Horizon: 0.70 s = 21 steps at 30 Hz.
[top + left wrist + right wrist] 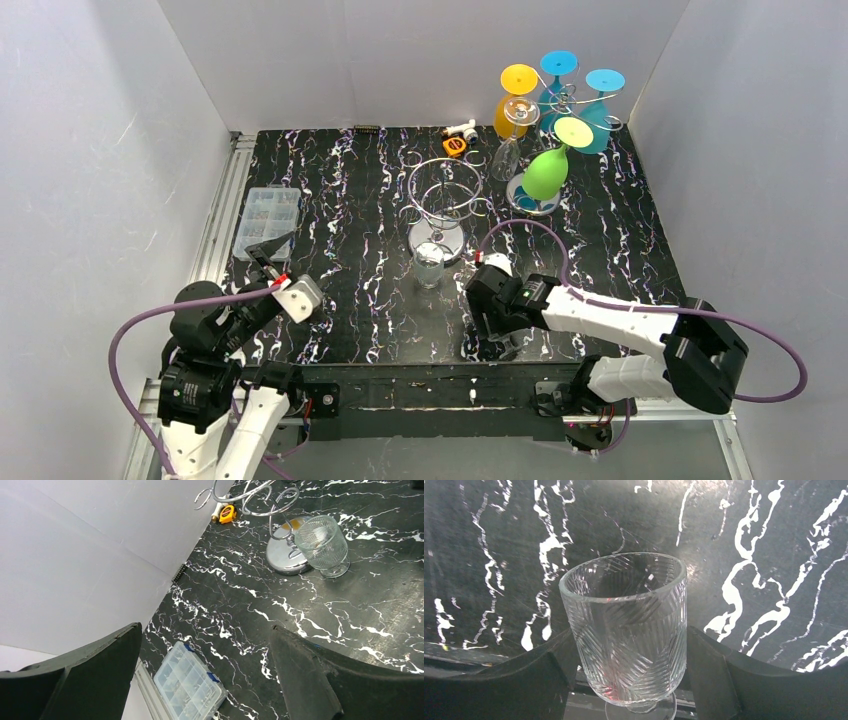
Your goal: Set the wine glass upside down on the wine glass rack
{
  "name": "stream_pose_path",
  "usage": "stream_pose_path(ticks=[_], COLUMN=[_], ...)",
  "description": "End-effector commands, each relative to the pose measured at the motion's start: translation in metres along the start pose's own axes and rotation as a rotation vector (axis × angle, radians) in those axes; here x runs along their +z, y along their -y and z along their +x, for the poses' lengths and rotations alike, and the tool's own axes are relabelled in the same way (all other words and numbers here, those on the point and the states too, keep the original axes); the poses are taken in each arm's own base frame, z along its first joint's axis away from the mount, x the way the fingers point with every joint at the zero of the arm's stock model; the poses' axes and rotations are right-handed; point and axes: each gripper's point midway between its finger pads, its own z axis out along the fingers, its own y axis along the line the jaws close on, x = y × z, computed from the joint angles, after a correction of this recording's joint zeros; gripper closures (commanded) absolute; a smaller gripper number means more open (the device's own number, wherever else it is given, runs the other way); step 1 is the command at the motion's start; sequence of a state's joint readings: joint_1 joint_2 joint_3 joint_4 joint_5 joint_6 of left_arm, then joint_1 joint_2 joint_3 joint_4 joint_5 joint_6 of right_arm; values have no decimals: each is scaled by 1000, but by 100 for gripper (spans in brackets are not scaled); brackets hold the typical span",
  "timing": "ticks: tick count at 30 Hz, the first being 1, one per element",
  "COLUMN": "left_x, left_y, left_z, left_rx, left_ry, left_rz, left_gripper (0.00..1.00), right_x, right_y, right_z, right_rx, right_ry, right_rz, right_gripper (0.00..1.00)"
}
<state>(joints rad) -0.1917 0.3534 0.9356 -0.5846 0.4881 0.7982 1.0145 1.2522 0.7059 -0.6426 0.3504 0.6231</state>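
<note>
A clear ribbed wine glass (626, 630) fills the right wrist view. My right gripper (628, 655) is shut on it, with a dark finger (539, 665) pressed to each side of the bowl. From above, that gripper (503, 335) sits near the table's front edge. A second clear ribbed glass (430, 262) (322, 542) stands upright by the base of the chrome wine glass rack (445, 195) (282, 555), which carries nothing. My left gripper (270, 255) (205, 627) hovers open at the front left with nothing between its fingers.
A second rack (560, 100) at the back right holds several coloured glasses and a clear one upside down. A clear parts box (267, 215) (190, 687) lies at the left edge. A yellow tape measure (455, 146) (227, 514) lies at the back.
</note>
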Motion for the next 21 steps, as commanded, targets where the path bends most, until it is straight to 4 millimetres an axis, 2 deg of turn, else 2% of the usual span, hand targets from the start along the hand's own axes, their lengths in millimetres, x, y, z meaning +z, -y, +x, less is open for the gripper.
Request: stream_pose_path(ticks=[1,4,9,11,16,21], left_x=[-1,0,1,1,4,8], left_y=[7,10,18,25,34,34], left_z=[-7,-7,-10,-15,-30,-48], left_rx=[-58,-104,-209,-226,-290,-445], left_ry=[10,2,-16,3,57,74], left_rz=[49,69,128,167,247,306], left_gripper=[2,2,2,2,2,2], right_x=[-4,-15,-55,-84,-181,-260], right_y=[-21,-31,-43,-51,-82,-97], right_z=[-24,-38,-72,-93,-151,-203], right_rx=[50,78,118,150,248,285], right_ry=[88,169,363,467,767,1013], right_rz=[-91,-171,-322,-413,-753,-943], right_gripper=[39,53,55,55,53,53])
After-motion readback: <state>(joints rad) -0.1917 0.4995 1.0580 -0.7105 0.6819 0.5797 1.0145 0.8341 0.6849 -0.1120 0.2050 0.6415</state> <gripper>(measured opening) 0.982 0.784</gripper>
